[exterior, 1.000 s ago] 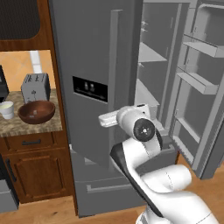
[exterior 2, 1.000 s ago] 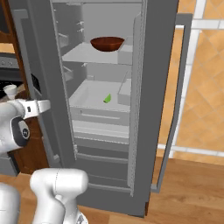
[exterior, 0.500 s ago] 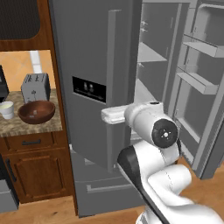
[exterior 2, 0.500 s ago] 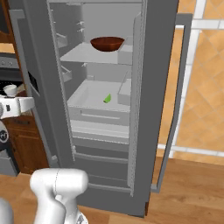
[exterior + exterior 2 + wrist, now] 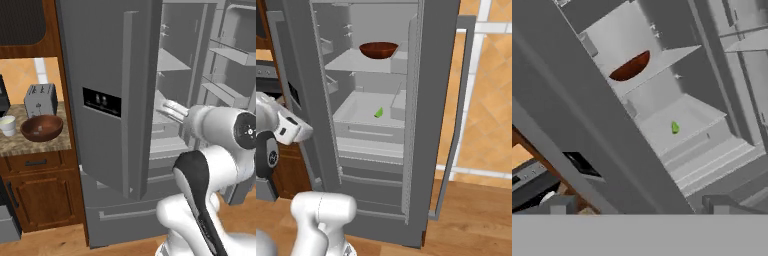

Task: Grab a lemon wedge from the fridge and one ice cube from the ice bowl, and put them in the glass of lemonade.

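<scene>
The fridge [image 5: 107, 65] stands with its right side open. Inside, a small green lemon wedge [image 5: 378, 113] [image 5: 675, 127] lies on a pale middle shelf. My gripper [image 5: 171, 108] [image 5: 302, 134] [image 5: 637, 204] is open and empty, in front of the open compartment beside the left door's edge, well short of the wedge. On the counter to the left stand the whitish glass of lemonade [image 5: 7, 125] and a brown bowl [image 5: 41, 128]. I cannot make out any ice cube in it, so I cannot tell if it is the ice bowl.
Another brown bowl [image 5: 378, 49] [image 5: 630, 67] sits on the fridge's upper shelf, above the wedge. The open right door [image 5: 448, 105] with its racks stands to the right. A toaster [image 5: 40, 99] stands behind the counter bowl. Wooden cabinets are below the counter.
My gripper has gone from shut to open. The hand has swung right and up, from in front of the left door to the open compartment.
</scene>
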You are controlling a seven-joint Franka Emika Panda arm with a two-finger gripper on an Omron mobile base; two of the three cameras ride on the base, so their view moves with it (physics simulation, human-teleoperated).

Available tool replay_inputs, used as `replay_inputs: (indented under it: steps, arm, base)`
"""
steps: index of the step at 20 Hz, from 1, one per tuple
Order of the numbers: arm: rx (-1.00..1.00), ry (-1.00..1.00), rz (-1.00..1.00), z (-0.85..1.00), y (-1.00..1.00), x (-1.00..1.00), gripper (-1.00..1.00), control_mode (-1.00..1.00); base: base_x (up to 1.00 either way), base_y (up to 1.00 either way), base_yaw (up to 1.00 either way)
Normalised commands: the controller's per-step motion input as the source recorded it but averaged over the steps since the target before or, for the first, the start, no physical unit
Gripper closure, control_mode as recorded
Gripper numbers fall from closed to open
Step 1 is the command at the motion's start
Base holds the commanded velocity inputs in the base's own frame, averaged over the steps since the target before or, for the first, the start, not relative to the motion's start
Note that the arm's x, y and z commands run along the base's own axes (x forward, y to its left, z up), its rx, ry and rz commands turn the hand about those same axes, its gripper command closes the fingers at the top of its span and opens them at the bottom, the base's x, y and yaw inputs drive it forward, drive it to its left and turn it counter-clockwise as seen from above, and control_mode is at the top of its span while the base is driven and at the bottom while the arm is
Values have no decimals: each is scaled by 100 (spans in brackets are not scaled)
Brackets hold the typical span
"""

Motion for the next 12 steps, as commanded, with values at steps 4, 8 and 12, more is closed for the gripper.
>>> replay_inputs:
  steps: [4, 8, 12]
  arm:
    - [66, 15, -2, -2, -86, 0, -100, -100]
    - [43, 14, -4, -41, -29, 9, -100, -100]
    - [33, 23, -10, -57, 1, 36, -100, -100]
  base:
    - [0, 0, 0]
    - [0, 0, 0]
    - [0, 0, 0]
